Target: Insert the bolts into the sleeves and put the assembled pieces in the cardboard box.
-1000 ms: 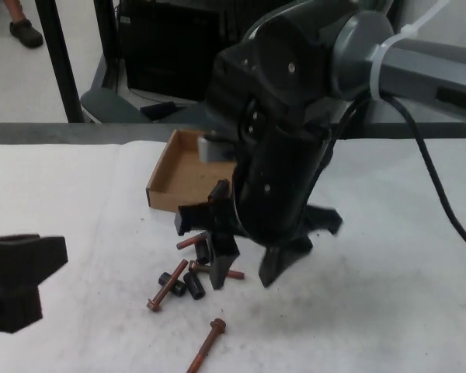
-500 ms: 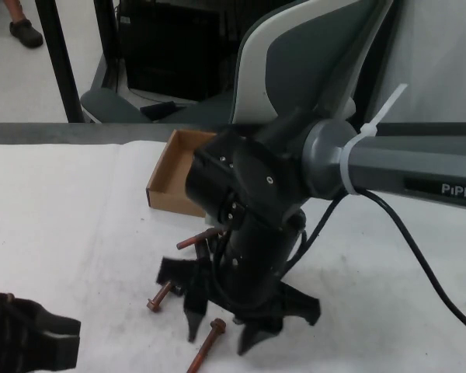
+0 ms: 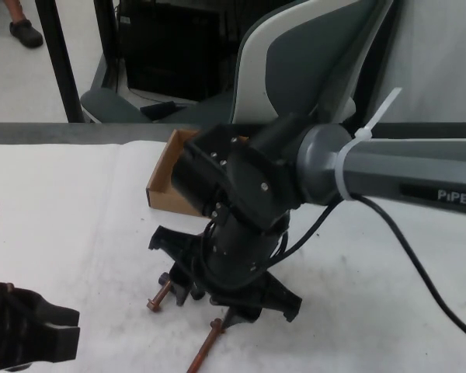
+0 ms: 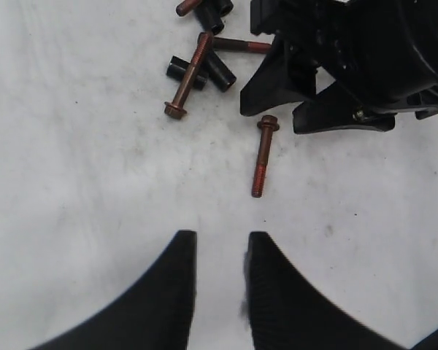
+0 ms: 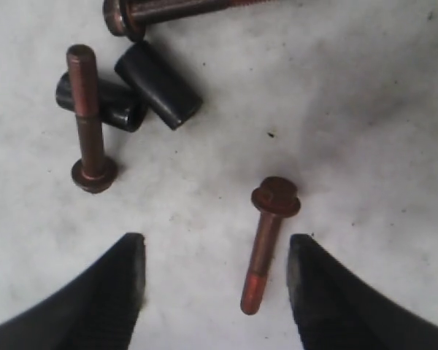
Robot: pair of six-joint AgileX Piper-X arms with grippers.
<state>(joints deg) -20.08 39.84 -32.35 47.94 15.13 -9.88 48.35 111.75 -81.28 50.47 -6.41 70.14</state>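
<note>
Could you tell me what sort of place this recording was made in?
Probably a robotics lab or workshop: a white-covered bench with loose bolts and sleeves, a cardboard box, a robot arm over them, and an office chair behind.

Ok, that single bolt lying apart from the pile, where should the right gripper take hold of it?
Take the bolt by its plain shank, just below the flanged head, coming straight down. It lies flat on the bench, alone, lengthwise between the open fingers of the right gripper, so they would likely close squarely across it.
</note>
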